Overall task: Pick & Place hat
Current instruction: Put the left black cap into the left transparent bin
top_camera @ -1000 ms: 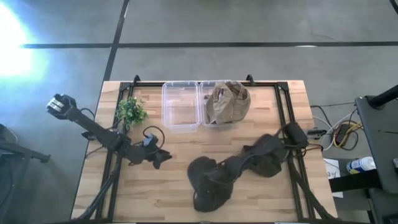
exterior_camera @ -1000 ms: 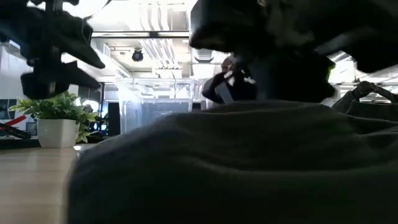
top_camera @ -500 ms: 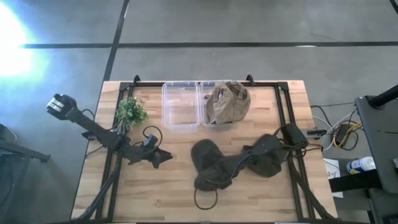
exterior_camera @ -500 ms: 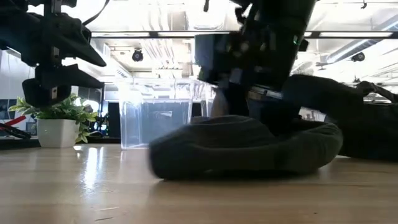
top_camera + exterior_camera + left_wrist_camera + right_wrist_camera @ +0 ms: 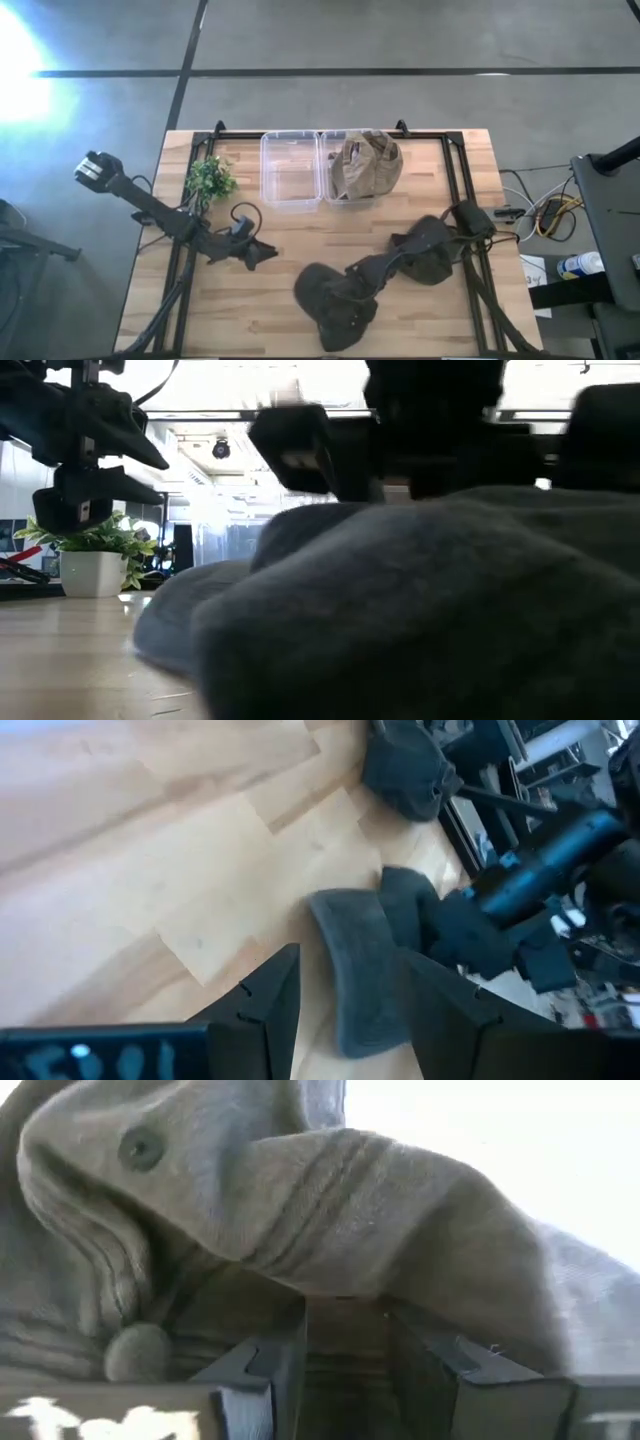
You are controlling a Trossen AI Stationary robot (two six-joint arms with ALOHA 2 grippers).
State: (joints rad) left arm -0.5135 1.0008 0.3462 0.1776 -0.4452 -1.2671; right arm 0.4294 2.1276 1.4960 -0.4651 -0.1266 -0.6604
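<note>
the dark grey soft fabric hat point(image 5: 335, 300) is lying on the pale wooden worktop point(image 5: 270, 300) near its front edge, and the right pincer point(image 5: 345, 293) is sitting on it, fingers closed on a fold of the cloth, as the right wrist view is showing with the grey fabric point(image 5: 330, 1210) bunching between the two dark fingers point(image 5: 270, 1360). the left pincer point(image 5: 262, 253) is hovering just left of the hat, fingers apart and holding nothing. a tan cloth hat point(image 5: 364, 163) is resting in the right half of the clear plastic two-compartment bin point(image 5: 290, 170) at the back, beside a small green potted plant point(image 5: 209, 178).
</note>
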